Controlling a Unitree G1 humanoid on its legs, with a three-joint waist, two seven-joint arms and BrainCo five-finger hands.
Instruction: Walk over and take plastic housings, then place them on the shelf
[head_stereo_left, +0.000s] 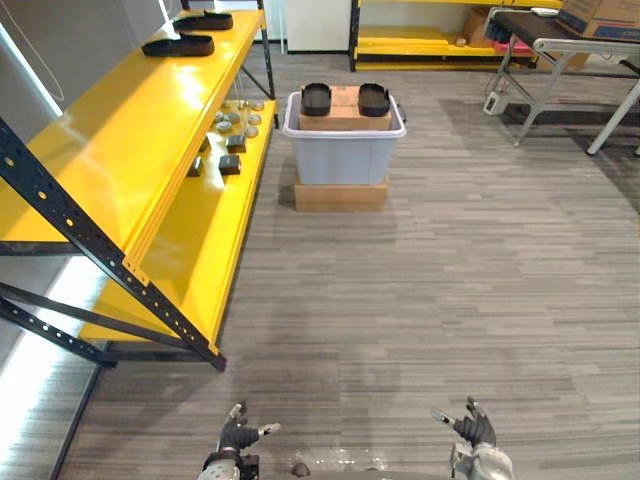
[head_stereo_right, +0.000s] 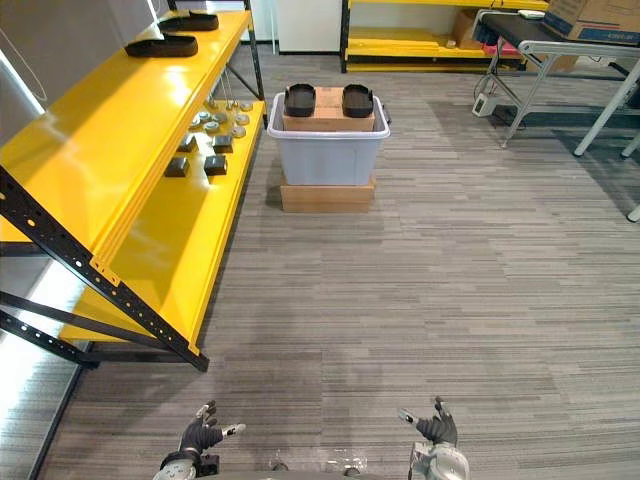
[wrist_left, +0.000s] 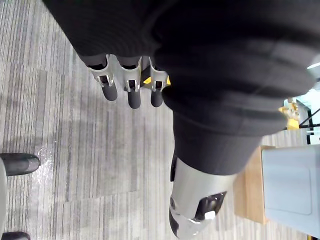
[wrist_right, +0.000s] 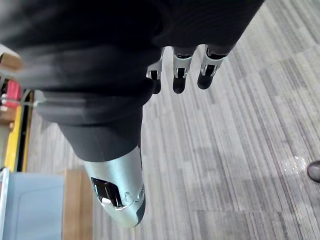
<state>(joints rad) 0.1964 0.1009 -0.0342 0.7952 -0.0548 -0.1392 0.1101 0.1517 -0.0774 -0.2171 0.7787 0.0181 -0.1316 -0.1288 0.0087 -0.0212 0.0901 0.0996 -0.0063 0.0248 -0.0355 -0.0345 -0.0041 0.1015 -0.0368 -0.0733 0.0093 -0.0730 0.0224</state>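
black rounded housings (head_stereo_left: 316, 99), perhaps plastic, atop cardboard (head_stereo_left: 345, 120) in grey tub (head_stereo_left: 343, 157)

Glossy yellow metal shelf (head_stereo_left: 130, 130), grey plastic bin (head_stereo_left: 345, 160), matt black plastic housings (head_stereo_left: 316, 98)

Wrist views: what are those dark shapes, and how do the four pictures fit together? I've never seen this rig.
This is a two-legged humanoid robot. The eye views look down from its head; each wrist view looks along one hand, so the dark shape is that hand's ribbed cover. The left hand and right hand are open and hold nothing. Ahead, a grey bin holds a cardboard box with two black plastic housings on top. On the robot's left, a yellow shelf carries two more housings, with small parts on its lower level.
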